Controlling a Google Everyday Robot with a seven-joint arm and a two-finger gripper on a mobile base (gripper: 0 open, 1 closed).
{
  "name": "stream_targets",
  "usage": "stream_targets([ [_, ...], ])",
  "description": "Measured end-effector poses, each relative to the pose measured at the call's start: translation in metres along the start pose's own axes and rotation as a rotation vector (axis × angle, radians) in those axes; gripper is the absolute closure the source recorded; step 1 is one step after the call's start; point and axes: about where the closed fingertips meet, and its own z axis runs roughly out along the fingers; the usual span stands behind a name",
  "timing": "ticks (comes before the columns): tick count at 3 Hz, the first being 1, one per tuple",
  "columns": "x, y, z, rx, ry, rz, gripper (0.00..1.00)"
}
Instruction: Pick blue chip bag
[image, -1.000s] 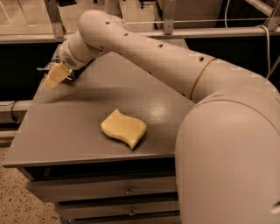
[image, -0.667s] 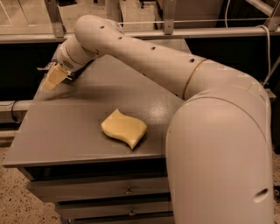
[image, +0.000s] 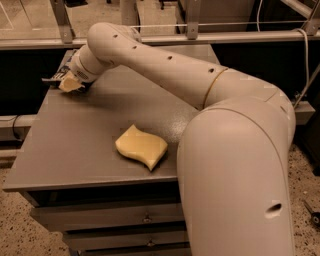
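Blue chip bag: partly hidden from camera. Pose cannot be told. Gripper (image: 66, 83): low at far left edge of table (image: 90, 145), near rear corner, tan tip down close to surface. Wrist and forearm cover spot just behind it. Contact between gripper and bag: cannot tell.

A wavy yellow sponge (image: 141, 146) lies flat on a grey table (image: 75, 140), near its front edge and about mid-width. Drawers (image: 100, 217) with small knobs sit under the top. A metal rail (image: 240, 36) runs across the far side. Speckled floor (image: 12, 237) shows at near left. The gripper (image: 67, 82) is at the table's far left corner.
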Motion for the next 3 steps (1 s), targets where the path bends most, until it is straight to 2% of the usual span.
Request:
stream_targets([
  [1, -0.002, -0.012, -0.010, 0.029, 0.000, -0.014, 0.73],
  [2, -0.035, -0.031, -0.060, 0.100, -0.059, -0.073, 1.00],
  [3, -0.061, -0.036, -0.096, 0.140, -0.113, -0.118, 1.00],
])
